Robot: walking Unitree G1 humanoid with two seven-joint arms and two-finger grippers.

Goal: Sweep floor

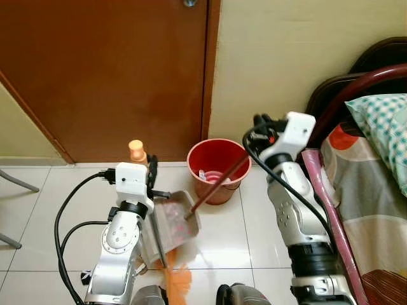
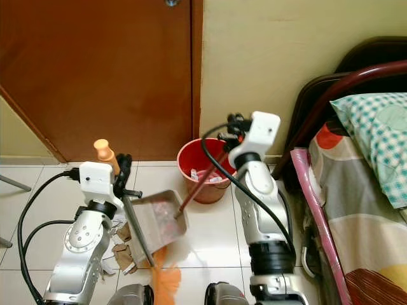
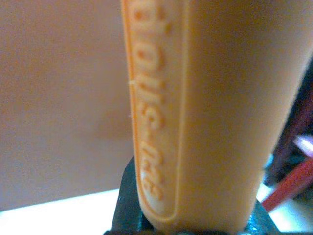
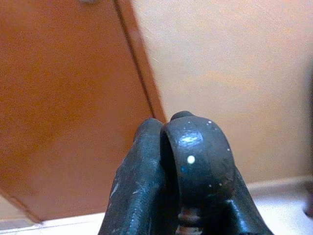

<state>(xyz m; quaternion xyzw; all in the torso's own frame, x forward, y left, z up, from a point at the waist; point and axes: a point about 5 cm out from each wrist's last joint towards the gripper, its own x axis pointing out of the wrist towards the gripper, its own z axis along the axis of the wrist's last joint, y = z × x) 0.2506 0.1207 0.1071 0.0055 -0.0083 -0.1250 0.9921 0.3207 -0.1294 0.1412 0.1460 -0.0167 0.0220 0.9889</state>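
The left pincer (image 1: 152,170) clamps the orange broom handle (image 3: 205,112), whose raised lettering is too blurred to read. The right pincer (image 2: 230,127) grips the dustpan's dark red handle (image 1: 219,183), tipping the grey dustpan (image 2: 159,219) beside the red bucket (image 1: 217,166) on the floor, pale scraps inside.

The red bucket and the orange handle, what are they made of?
The bucket looks like plastic: one even red, smooth thin rim, faint sheen. The handle, held by the left gripper, also looks like moulded plastic, with raised lettering and a soft gloss in the left wrist view.
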